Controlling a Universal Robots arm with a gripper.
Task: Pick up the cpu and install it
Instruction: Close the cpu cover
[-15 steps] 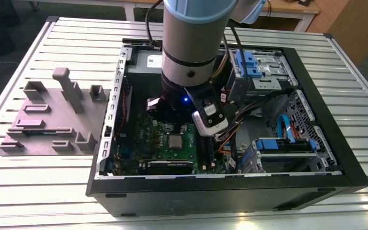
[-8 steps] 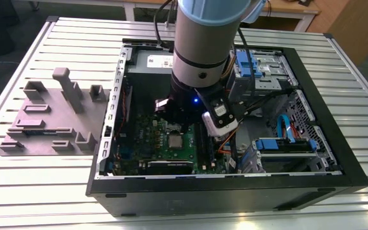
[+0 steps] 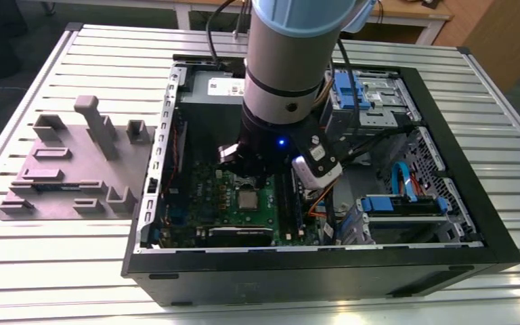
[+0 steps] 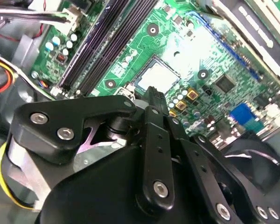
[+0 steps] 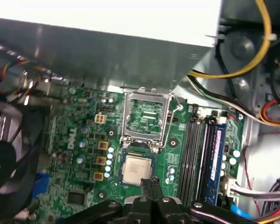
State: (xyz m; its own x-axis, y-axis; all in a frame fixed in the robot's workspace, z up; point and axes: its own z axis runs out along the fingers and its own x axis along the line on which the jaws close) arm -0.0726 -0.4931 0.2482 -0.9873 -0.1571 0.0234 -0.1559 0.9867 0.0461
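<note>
The cpu (image 5: 137, 169) is a small square chip with a pale silver top. It lies flat in the socket of the green motherboard (image 5: 79, 135), inside the open computer case (image 3: 477, 230). In the exterior view the cpu (image 3: 244, 198) sits just below the arm's wrist (image 3: 278, 115). My gripper (image 5: 147, 183) hangs low over the board with its two black fingers pressed together, shut on nothing, their tips at the chip's edge. The second wrist view shows the same tips (image 4: 154, 92) beside the cpu (image 4: 157, 77). The socket's metal frame (image 5: 147, 114) stands swung open next to the chip.
Dark memory slots (image 5: 198, 149) run beside the socket. A black fan (image 5: 9, 154) sits on the board's other side. Yellow and red cables (image 5: 252, 60) hang near the case wall. A grey fixture block (image 3: 70, 169) lies on the slatted table at the exterior view's left.
</note>
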